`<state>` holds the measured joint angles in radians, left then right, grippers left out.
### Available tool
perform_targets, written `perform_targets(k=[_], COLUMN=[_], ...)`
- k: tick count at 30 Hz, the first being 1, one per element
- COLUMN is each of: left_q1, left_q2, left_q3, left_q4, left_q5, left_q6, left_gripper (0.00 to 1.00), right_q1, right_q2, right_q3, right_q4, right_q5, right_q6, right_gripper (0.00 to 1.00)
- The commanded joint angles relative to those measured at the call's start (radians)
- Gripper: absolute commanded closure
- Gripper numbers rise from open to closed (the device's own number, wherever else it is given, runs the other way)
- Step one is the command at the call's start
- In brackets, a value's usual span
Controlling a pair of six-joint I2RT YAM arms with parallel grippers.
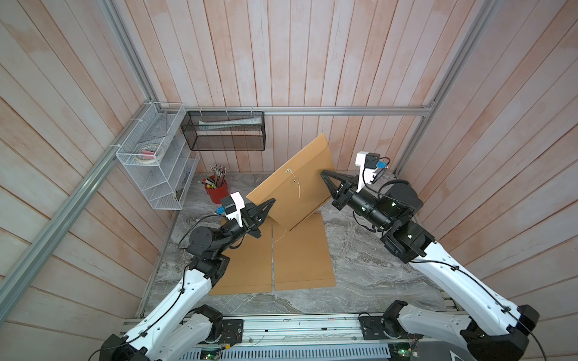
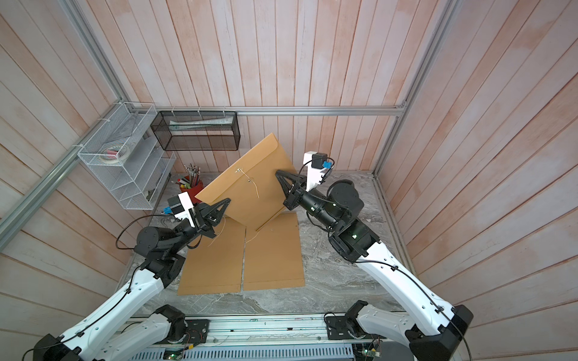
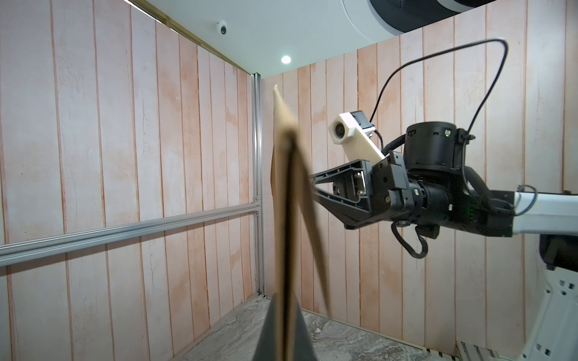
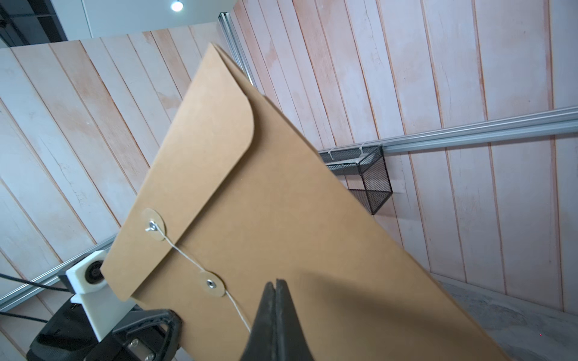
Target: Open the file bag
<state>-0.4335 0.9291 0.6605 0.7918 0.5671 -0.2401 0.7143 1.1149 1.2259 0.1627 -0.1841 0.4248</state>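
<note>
In left hand (image 1: 272,200) | file bag (image 1: 308,175) edge | right hand (image 1: 322,171) closed alongside

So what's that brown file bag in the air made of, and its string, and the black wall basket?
The file bag looks like stiff kraft card: matte brown, flat though tilted in the air. Its string seems a thin whitish cord, possibly cotton. The black basket looks like dark-coated metal mesh, see-through with fine holes.

Tan file bag (image 1: 312,175), grey table (image 1: 375,275) (white-veined marble)
</note>
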Motion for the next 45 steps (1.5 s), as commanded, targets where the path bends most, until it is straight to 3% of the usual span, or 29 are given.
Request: perform_targets(k=[1,10,18,29,35,42,45], left_q1=[0.006,0.006,0.006,0.006,0.006,0.006,0.006], left_q2=[-0.007,-0.012,-0.013,-0.003,-0.004,-0.008,-0.010], left_q3=[0.003,0.051,0.085,0.094,0.098,0.094,0.093], left_q4=[-0.011,-0.072,-0.121,-0.121,-0.122,-0.126,-0.132], left_q5=[0.010,0.055,0.096,0.135,0.152,0.160,0.158], left_q6=[0.007,0.068,0.107,0.094,0.090,0.084,0.084], left_gripper=[1.00,1.00,1.00,1.00,1.00,1.00,1.00], right_q1=[-0.002,0.005,0.004,0.005,0.005,0.004,0.004], right_q2=[0.041,0.101,0.128,0.177,0.203,0.225,0.230], right_q3=[0.047,0.011,-0.017,-0.025,-0.023,-0.014,-0.013], right_q4=[-0.108,-0.163,-0.099,-0.006,0.045,0.089,0.105], right_q5=[-0.063,-0.171,-0.283,-0.344,-0.348,-0.336,-0.333], right_q6=[-0.050,-0.091,-0.091,-0.058,-0.044,-0.026,-0.019], right_gripper=[0.99,0.69,0.58,0.59,0.68,0.70,0.79])
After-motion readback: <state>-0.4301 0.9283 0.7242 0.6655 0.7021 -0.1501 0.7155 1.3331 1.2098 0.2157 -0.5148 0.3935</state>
